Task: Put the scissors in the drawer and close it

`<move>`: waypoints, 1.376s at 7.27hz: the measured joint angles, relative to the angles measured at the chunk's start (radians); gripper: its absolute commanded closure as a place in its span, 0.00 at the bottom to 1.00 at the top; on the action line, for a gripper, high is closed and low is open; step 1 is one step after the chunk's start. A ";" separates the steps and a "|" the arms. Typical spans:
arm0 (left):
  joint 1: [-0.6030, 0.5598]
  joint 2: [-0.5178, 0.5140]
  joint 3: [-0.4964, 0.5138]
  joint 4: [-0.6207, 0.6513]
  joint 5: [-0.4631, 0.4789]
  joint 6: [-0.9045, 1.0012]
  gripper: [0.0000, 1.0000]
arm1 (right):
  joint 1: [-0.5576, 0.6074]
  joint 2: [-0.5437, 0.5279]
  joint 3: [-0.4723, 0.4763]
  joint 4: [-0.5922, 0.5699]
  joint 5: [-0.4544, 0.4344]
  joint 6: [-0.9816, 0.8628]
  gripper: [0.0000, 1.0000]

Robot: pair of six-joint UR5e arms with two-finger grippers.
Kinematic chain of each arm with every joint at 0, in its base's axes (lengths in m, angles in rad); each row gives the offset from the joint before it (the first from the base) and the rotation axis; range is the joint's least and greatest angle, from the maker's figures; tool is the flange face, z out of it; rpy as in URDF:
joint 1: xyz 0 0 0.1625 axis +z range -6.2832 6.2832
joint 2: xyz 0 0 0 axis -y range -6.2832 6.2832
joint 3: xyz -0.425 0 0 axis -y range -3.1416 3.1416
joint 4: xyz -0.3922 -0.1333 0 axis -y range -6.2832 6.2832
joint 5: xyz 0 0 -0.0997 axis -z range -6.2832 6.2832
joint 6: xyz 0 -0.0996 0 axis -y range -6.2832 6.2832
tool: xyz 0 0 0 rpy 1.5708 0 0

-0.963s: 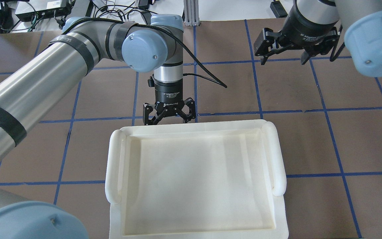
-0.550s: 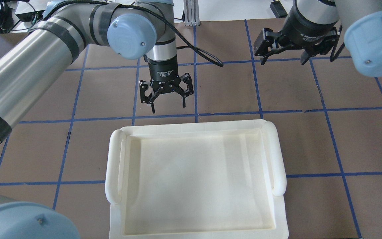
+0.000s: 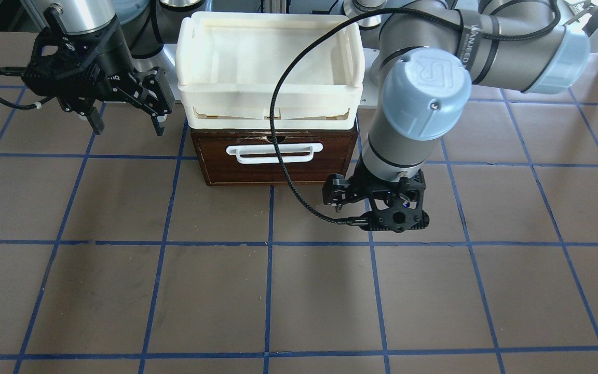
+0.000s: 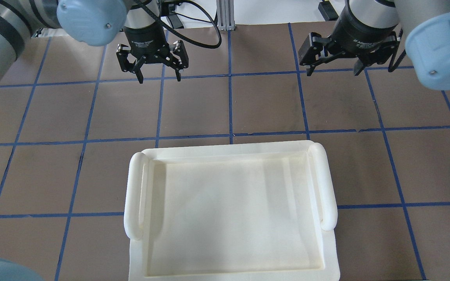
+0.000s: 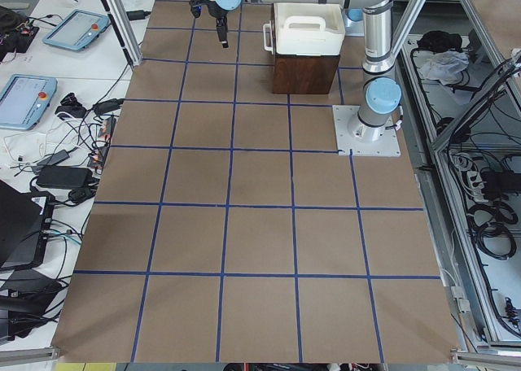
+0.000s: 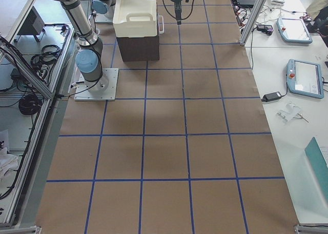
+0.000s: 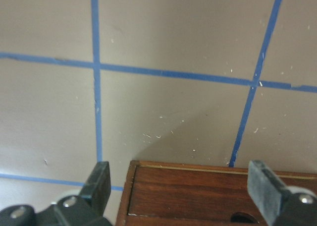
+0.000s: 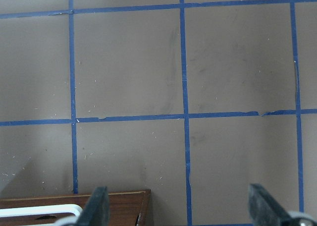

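Since a second ago the left gripper (image 4: pixel 159 77) has drawn away from the far rim of the white trays (image 4: pixel 225 147) and gone off toward the robot's left, and it now hangs over the brown table (image 4: pixel 268 105) well clear of them. The right gripper (image 4: pixel 333 69) has not shifted. The left gripper's jaws stand wide apart with nothing between them. In the left wrist view its two fingers (image 7: pixel 101 179) frame bare table and one top corner of the drawer (image 3: pixel 273 169). From the front camera this gripper sits just off the drawer's end on the robot's left, near it but not touching. The right gripper's jaws are also spread wide and empty. It hovers beside the trays at their other end, apart from them. The drawer lies under the stacked trays. Its dark wooden front with the white handle (image 3: pixel 275 152) faces away from the robot and looks pushed in flush. A black cable (image 3: pixel 274 124) from the left arm loops down across the trays and the drawer front. The scissors cannot be seen in any view.
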 measured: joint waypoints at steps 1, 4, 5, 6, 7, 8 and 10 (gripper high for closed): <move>0.039 0.038 0.000 0.008 0.005 0.043 0.00 | 0.000 0.000 0.000 0.000 0.000 0.000 0.00; 0.109 0.145 -0.048 0.013 0.008 0.076 0.00 | 0.000 0.000 0.000 0.000 0.000 0.000 0.00; 0.129 0.177 -0.077 0.014 0.006 0.095 0.00 | 0.000 0.000 0.000 0.000 0.000 0.000 0.00; 0.148 0.206 -0.100 0.015 0.007 0.111 0.00 | 0.000 0.000 0.000 0.000 0.000 0.000 0.00; 0.159 0.233 -0.120 0.015 0.008 0.120 0.00 | 0.000 0.000 0.000 0.000 -0.001 0.000 0.00; 0.164 0.257 -0.140 0.015 0.010 0.123 0.00 | -0.001 0.000 0.000 0.001 -0.003 0.000 0.00; 0.170 0.283 -0.160 0.016 0.012 0.125 0.00 | -0.001 0.000 0.000 0.002 -0.004 0.000 0.00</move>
